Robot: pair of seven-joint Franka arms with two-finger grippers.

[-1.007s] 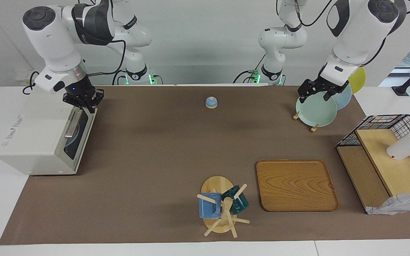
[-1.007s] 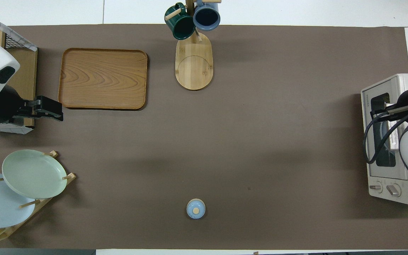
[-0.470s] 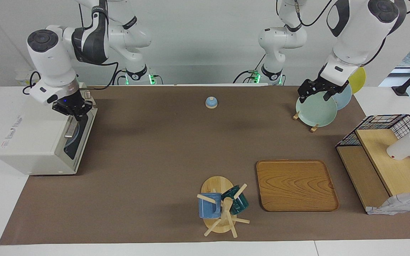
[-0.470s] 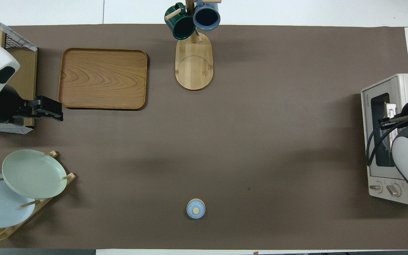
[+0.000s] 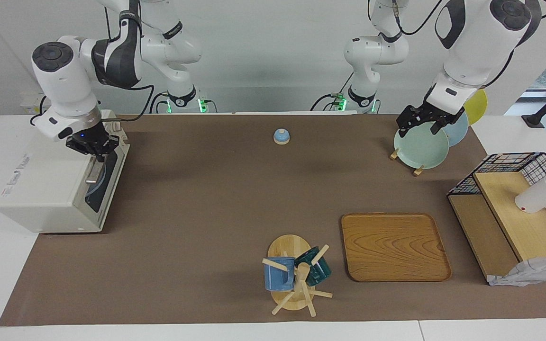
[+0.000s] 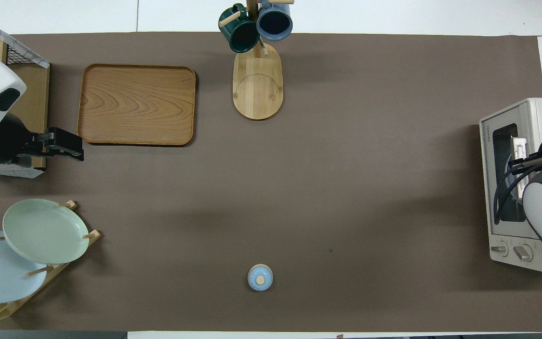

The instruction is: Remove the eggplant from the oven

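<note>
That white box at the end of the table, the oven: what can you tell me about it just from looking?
The oven is a boxy cream-white countertop toaster oven that looks like painted metal. It sits at the right arm's end of the table, partly on the brown mat. Its door of dark glass is shut, with a metal bar handle near its top edge and two knobs beside the glass. The right gripper, shut, is down at the handle's upper end. What is inside cannot be made out.

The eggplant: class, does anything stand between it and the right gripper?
Yes. The oven door is shut, and the eggplant cannot be seen through its dark glass. The right gripper, shut, sits at the door's handle. The left gripper waits open over the mat near the plates.
</note>
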